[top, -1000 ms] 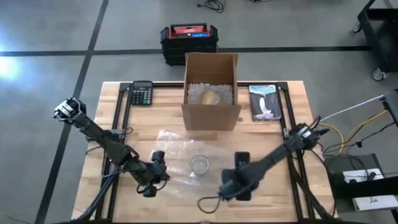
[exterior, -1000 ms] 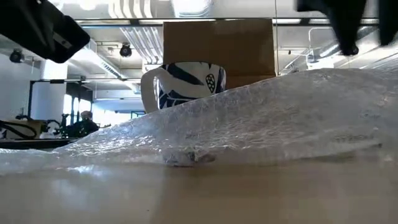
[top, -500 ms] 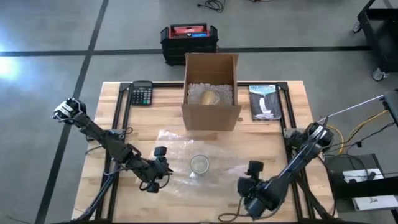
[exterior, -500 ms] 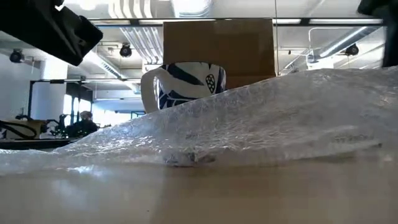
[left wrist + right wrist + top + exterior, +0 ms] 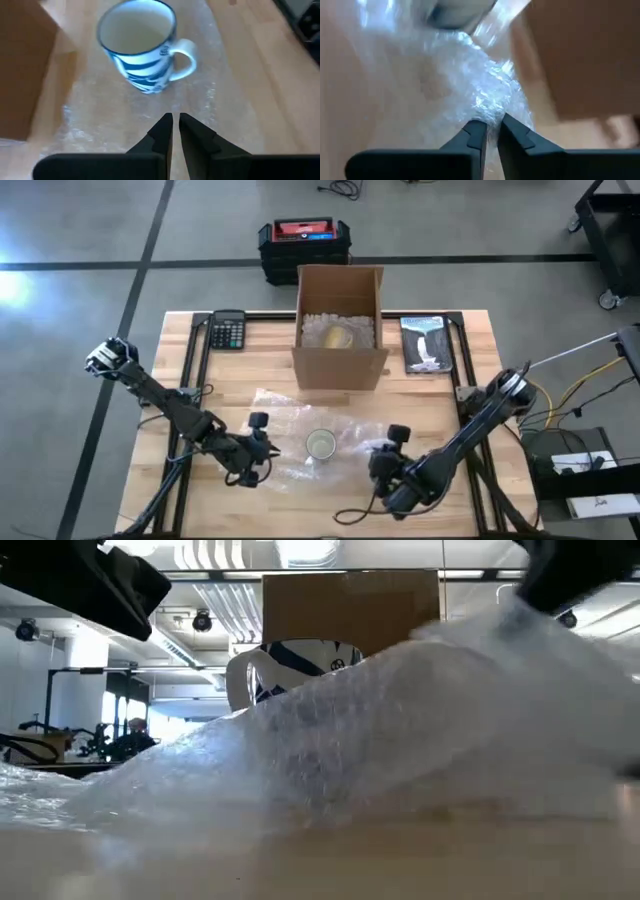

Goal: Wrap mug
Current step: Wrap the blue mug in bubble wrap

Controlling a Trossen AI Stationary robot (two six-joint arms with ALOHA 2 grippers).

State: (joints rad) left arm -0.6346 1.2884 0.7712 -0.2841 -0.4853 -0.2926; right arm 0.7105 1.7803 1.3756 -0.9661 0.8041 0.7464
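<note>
Right gripper [image 5: 491, 129] has its two dark fingers pinched tight on a bunched edge of the bubble wrap [image 5: 470, 85]. From above, this gripper [image 5: 390, 463] sits just beside the mug [image 5: 321, 444], on the mug's right side, and the wrap [image 5: 350, 435] is puffed up between them. In the low view the wrap [image 5: 420, 720] rises like a hill in front of the mug [image 5: 290, 670] and hides most of it.

The mug stands upright on the sheet, in front of the cardboard box. In the left wrist view the mug [image 5: 141, 50] is white with blue stripes, and its handle points to the side.

Left gripper [image 5: 173, 127] has its fingers close together with only a thin gap, and nothing is between them. It hangs over the sheet [image 5: 150, 115] near the mug. From above it [image 5: 256, 452] is on the mug's other side from the right gripper.

I think the step in hand is folding the first side of the wrap over the mug. The mug is not covered yet. Next, the right gripper needs to carry its edge up and over the top of the mug. It should go gently so the mug does not tip. The left gripper may need to open up and grab the other edge.
</note>
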